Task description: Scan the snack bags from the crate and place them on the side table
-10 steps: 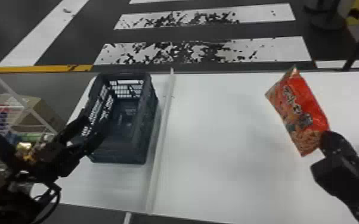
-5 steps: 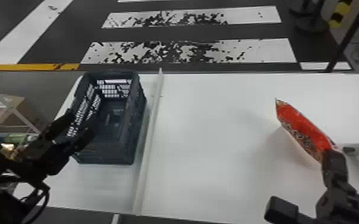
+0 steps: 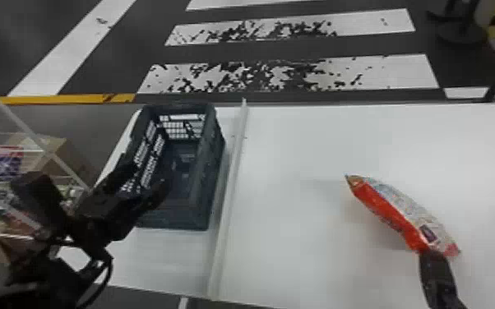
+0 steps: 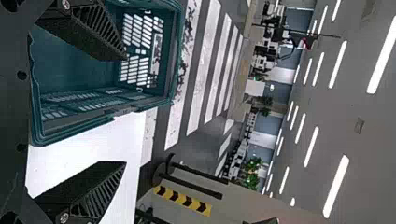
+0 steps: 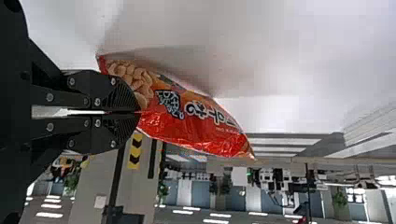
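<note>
Large, open indoor hall, probably a lab or test floor, with an office-like area beyond. White crosswalk stripes and a yellow line mark the dark floor. A thin-barred rack and a cardboard box sit near a white table. Farther off: black-and-yellow chevrons, potted plants, and rows of long ceiling lights.
</note>
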